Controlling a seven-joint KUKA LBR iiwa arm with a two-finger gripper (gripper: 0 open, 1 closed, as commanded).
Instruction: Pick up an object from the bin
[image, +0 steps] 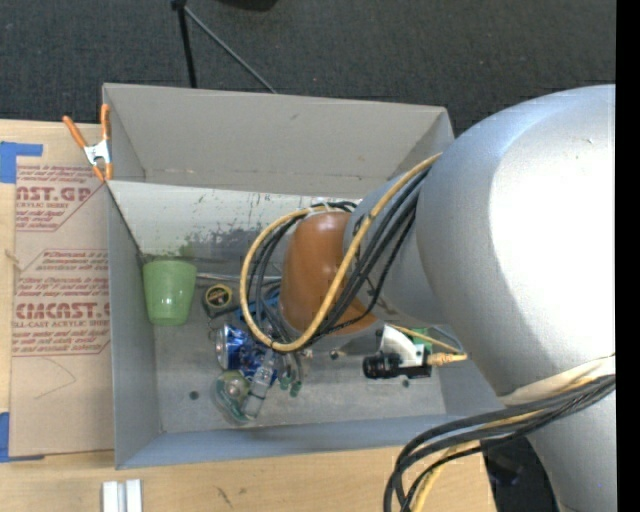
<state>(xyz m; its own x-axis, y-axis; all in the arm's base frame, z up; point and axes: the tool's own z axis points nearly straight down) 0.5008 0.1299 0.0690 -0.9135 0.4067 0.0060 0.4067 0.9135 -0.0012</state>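
Note:
My gripper (284, 376) reaches down under the arm's orange cover into the front middle of the bin. Its lower end sits right beside a crumpled blue can (233, 346) and a clear, greenish-rimmed plastic piece (236, 396), which lie together just to its left. From this view I cannot make out whether it touches either one. A small round brass-and-black ring (217, 296) lies a little farther back on the left.
A pale green cup (168, 290) lies against the bin's left wall. A small black-and-white part with a green bit (399, 356) sits to the right of the gripper, close under the arm. The arm and its cables cover the bin's right half.

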